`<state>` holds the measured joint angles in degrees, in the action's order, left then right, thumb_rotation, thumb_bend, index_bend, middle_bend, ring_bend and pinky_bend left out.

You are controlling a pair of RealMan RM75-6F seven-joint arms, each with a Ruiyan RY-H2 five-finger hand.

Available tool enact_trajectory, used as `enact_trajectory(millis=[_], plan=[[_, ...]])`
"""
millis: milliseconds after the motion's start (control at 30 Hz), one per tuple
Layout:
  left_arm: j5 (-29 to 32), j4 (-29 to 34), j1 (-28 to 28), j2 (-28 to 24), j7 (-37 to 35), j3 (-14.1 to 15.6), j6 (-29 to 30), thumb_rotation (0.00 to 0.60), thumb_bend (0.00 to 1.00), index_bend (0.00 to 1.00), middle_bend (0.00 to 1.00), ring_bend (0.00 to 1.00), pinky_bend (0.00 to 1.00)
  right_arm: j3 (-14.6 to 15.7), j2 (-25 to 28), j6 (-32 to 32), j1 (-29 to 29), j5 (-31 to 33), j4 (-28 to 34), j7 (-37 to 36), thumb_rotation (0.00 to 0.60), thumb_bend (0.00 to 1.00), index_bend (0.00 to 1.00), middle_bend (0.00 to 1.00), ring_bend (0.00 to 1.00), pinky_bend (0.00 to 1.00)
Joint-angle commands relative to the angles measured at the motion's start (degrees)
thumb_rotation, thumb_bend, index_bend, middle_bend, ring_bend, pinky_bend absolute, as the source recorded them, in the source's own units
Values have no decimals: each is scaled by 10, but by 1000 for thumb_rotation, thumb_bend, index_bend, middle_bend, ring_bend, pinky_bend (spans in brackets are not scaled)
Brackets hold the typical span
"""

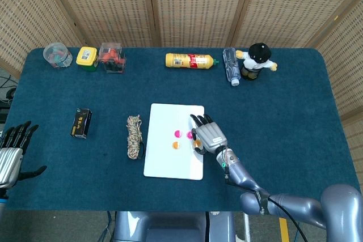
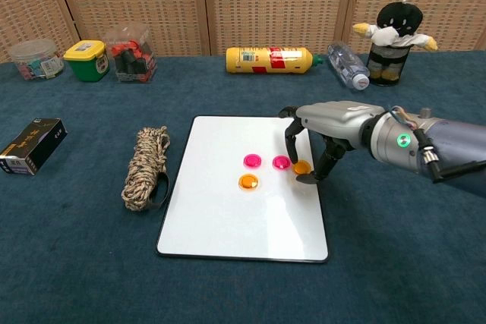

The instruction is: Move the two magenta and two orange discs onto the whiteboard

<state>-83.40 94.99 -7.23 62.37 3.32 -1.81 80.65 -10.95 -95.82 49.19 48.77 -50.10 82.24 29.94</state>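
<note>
The whiteboard (image 1: 170, 157) (image 2: 220, 218) lies flat in the middle of the table. On it sit two magenta discs (image 2: 252, 161) (image 2: 281, 162) side by side, with an orange disc (image 2: 247, 182) just in front of them. My right hand (image 1: 207, 135) (image 2: 323, 125) hovers over the board's right edge and pinches a second orange disc (image 2: 302, 167) between thumb and a finger, just right of the magenta pair. In the head view this disc (image 1: 197, 143) peeks out under the hand. My left hand (image 1: 12, 150) hovers open at the table's left edge.
A coiled rope (image 2: 146, 166) lies left of the board, a black box (image 2: 32, 145) further left. Along the back stand small containers (image 2: 133, 54), a yellow bottle (image 2: 267, 59), a clear bottle (image 2: 348, 67) and a plush toy (image 2: 396, 32).
</note>
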Motion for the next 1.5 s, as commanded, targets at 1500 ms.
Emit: enact_trajectory(millis=[1500], plan=[[1, 0, 1, 1, 1, 0, 1, 600, 0, 0, 0, 0, 0, 14, -36, 5, 23, 20, -23, 3, 600, 337, 448, 0, 0, 0]])
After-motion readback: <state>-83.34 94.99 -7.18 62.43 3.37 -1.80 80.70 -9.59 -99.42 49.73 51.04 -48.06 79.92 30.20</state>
